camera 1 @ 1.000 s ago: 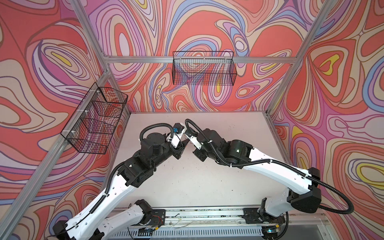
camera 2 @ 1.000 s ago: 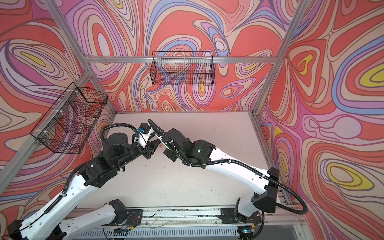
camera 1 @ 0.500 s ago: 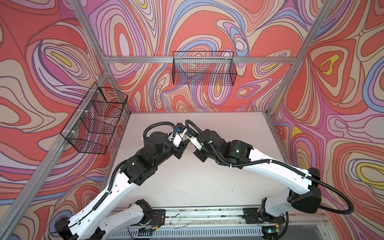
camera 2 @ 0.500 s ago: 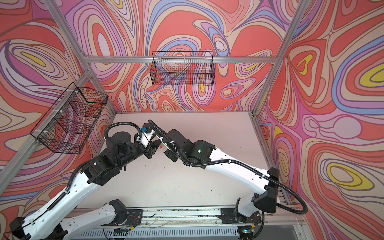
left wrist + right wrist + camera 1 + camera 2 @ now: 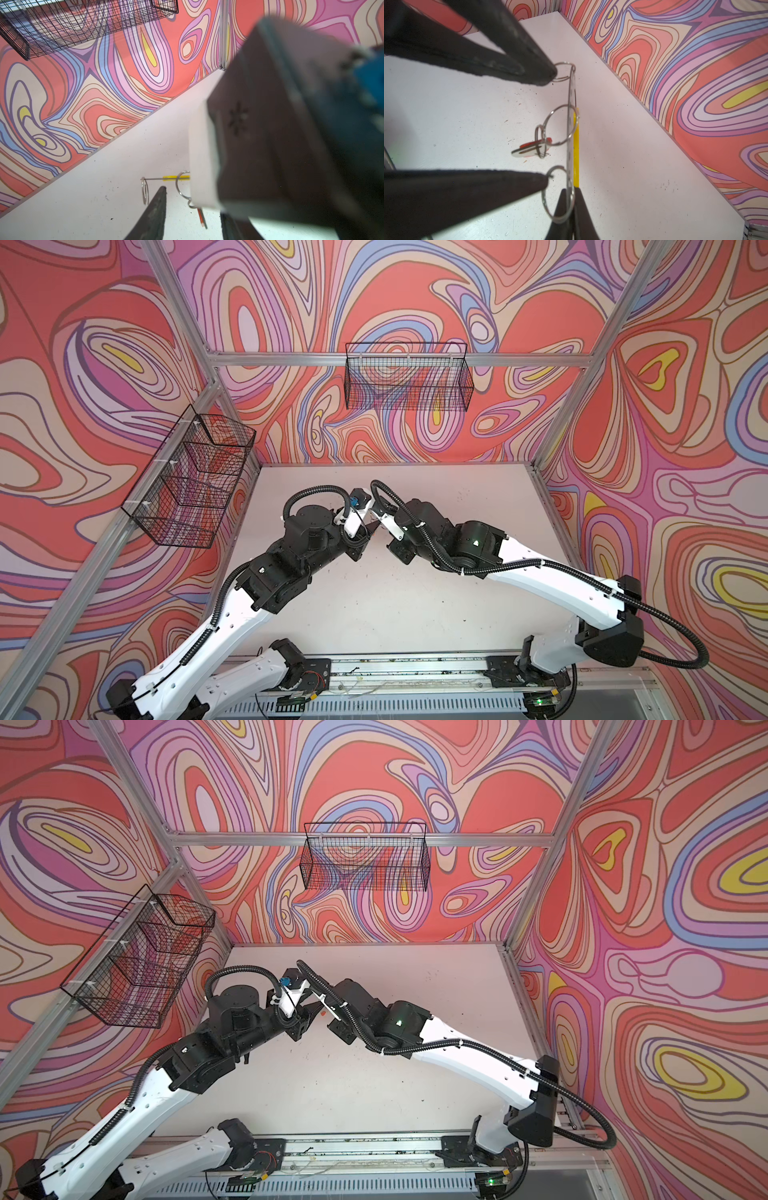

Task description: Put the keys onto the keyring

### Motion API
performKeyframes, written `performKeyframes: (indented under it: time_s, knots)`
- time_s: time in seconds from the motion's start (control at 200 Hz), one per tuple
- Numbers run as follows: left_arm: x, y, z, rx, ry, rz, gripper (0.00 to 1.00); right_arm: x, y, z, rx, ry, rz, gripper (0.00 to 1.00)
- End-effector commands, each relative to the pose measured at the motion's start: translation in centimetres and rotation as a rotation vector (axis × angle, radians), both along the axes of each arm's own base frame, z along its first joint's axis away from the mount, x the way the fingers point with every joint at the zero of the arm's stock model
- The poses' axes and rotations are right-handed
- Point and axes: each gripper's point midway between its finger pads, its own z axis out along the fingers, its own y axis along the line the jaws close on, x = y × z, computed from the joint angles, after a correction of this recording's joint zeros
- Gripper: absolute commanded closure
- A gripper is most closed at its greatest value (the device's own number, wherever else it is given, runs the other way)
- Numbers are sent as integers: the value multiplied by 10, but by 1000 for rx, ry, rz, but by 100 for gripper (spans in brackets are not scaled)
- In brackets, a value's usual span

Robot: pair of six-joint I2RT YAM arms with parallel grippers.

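Mid-table, a little left: the right gripper (image 5: 569, 194) pinches the keyring (image 5: 571, 93) by its edge. The red-tag key (image 5: 529, 150) hangs from a split ring. The left gripper (image 5: 548, 127) is spread, its tips at the two outer rings.

Risk: a nudge there could twist the keyring out of the pinch.

Both top views hide this behind the arms; the right wrist view shows it. No yellow-tag key seen.

I have both arms meeting over the far middle of the worktop (image 5: 395, 605), reaching in from near left and near right. Between them my right hand (image 5: 569, 209) pinches the keyring (image 5: 571, 133) by its edge. My left hand (image 5: 547, 127) has its spread fingertips (image 5: 529, 180) at two split rings (image 5: 564, 63), with a key (image 5: 529, 150) hanging from the one between. A basket (image 5: 189, 481) hangs on the left wall, a second basket (image 5: 407, 377) on the far wall.
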Motion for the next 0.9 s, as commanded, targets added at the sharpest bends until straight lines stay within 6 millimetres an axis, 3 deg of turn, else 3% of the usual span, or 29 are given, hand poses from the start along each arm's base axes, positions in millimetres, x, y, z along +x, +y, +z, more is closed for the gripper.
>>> performKeyframes:
  time_s: [0.0,0.426,0.896]
  knots:
    - [-4,-2,-4,8,15,-21,56,0,-4,16,37,-31,-7,100]
    - [12,-3,3,-2,-21,33,57,-4,1,17,59,-21,19,100]
    - [3,3,-6,12,6,26,57,-3,-2,11,49,-20,9,100]
